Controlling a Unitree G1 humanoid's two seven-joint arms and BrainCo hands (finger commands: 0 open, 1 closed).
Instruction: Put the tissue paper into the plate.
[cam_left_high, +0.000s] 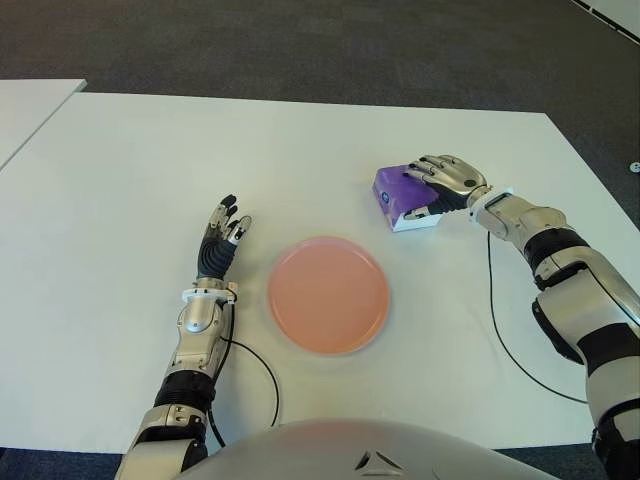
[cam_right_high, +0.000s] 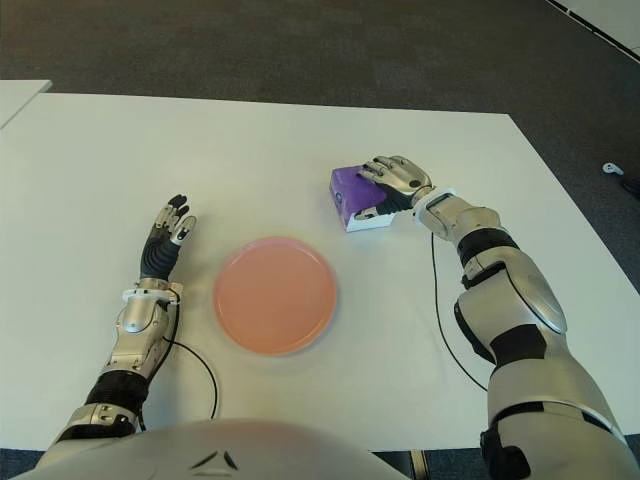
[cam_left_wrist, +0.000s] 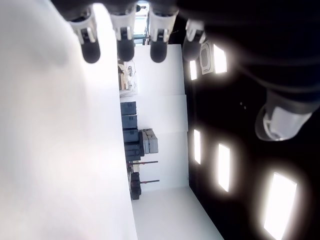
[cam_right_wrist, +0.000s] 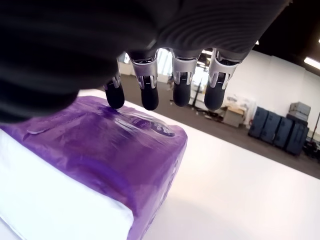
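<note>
While the purple plastic-wrapped tissue pack (cam_left_high: 404, 197) sits on the white bench (cam_left_high: 130, 170) toward its right edge, right robot hand (cam_left_high: 446, 183) drapes over it, fingers not clearly clamped. Round pink plate (cam_left_high: 328, 294) holds nothing. Left robot hand (cam_left_high: 222, 240) spread, idle left of plate. Grasp, lift, transfer all remain.

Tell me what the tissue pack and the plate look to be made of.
Tissue pack: thin glossy purple plastic film, wrinkled and shiny, with white paper showing at one end. Plate: smooth pink, probably plastic, with a soft sheen and slightly raised rim.
</note>
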